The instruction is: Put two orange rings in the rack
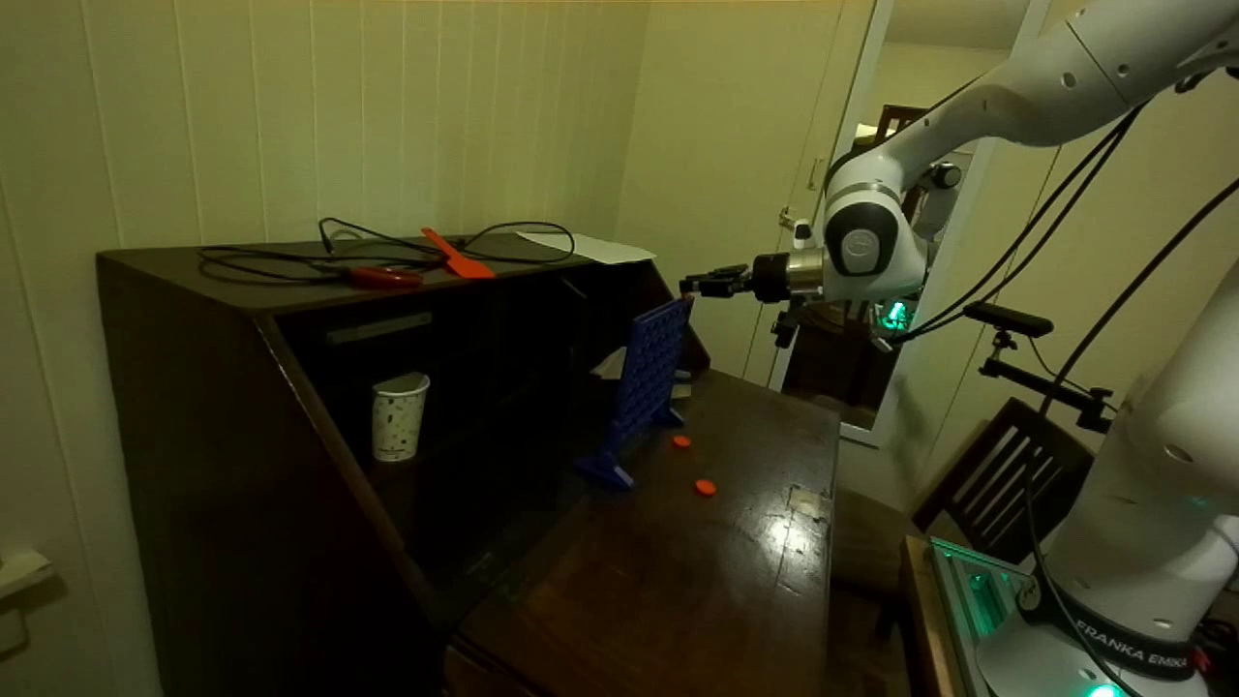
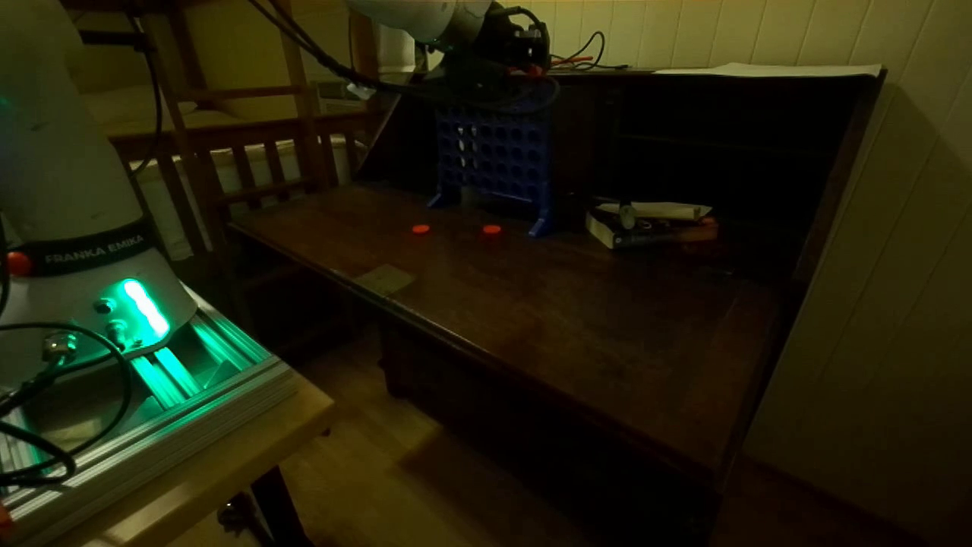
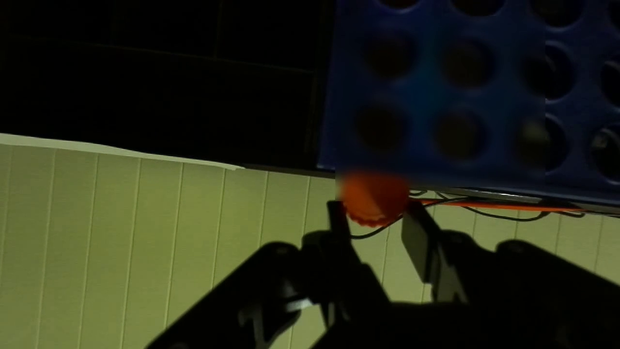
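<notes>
1. Rack [image 1: 647, 373]: blue, upright on table [image 1: 658, 590].
2. Claw [image 3: 374, 206]: clamped on one orange ring [image 3: 373, 195], at rack's top corner.
3. Second ring [image 1: 681, 441], third ring [image 1: 706, 488]: on table, near rack, apart.

"FRANKA EMIKA" can be read in pale capitals on the black band [image 2: 95, 249] of the base [image 2: 45, 300], which is set apart from the counter [image 2: 547, 327], beyond its front edge. The words are shown in both exterior views; in an exterior view the last letter [image 1: 1182, 662] is partly lost. Print on the book [image 2: 657, 234] near the counter's back edge is too dark to be made out.
</notes>
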Motion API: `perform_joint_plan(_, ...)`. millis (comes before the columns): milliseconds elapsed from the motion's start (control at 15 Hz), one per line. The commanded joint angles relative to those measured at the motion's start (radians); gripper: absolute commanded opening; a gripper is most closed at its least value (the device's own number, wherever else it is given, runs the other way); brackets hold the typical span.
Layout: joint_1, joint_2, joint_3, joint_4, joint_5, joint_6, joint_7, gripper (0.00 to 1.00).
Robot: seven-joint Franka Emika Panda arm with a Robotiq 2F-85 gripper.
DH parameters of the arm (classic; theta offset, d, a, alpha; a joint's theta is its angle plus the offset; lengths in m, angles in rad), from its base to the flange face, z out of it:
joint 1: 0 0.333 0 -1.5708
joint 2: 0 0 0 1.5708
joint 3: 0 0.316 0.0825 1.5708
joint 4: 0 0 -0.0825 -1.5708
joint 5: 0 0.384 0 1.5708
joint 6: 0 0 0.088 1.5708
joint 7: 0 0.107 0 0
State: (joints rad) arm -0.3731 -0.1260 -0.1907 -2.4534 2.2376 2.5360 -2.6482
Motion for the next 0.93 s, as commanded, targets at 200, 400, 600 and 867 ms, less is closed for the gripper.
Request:
perform_joint_plan(200,0.013,-0.006,-0.021,-0.006,0.023,-0.014,-0.048,0.09)
perform_joint_plan(400,0.009,-0.014,-0.026,-0.017,0.052,-0.019,-0.082,0.09)
perform_joint_plan(600,0.009,-0.009,-0.029,-0.024,0.086,-0.026,-0.115,0.09)
perform_joint_plan(867,0.01,0.001,-0.03,-0.023,0.118,-0.038,-0.119,0.09)
